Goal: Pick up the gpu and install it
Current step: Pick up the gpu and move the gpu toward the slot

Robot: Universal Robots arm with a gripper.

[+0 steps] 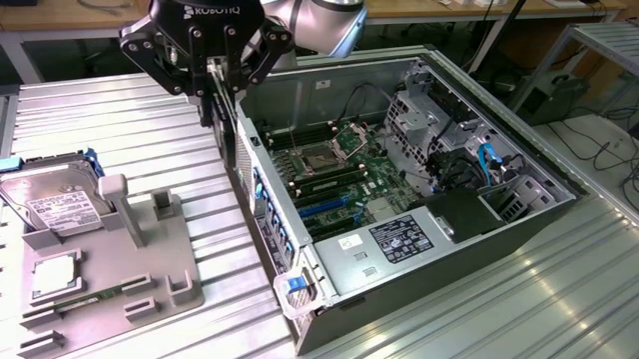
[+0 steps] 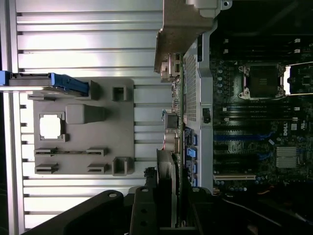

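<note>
1. The gpu [image 1: 218,105] hung edge-on from the jaws, which pinched its upper edge. It touched nothing else, and its metal bracket [image 2: 182,34] sat at one end.
2. The gripper [image 1: 218,81] stood at about 11 o'clock in the exterior view. It held the card roughly above the rear wall of the open computer case [image 1: 429,284], not yet over the board.
3. The motherboard [image 1: 330,179] lay inside the case near the view's centre. Its blue expansion slots [image 1: 330,203] were toward 5 o'clock from the gripper, and all looked unoccupied.
4. The grey tray [image 1: 110,299] sat at 8 o'clock and the hard drive [image 1: 50,202] at 9 o'clock, both well apart from the card.
5. By my judgement the pick was done and the carry to the case was in hand; the card was not seated.
6. Seating it would likely call for three things: the card's lower edge lined up over one slot, the bracket set against the rear wall, and the card kept upright so that it goes in straight.
</note>
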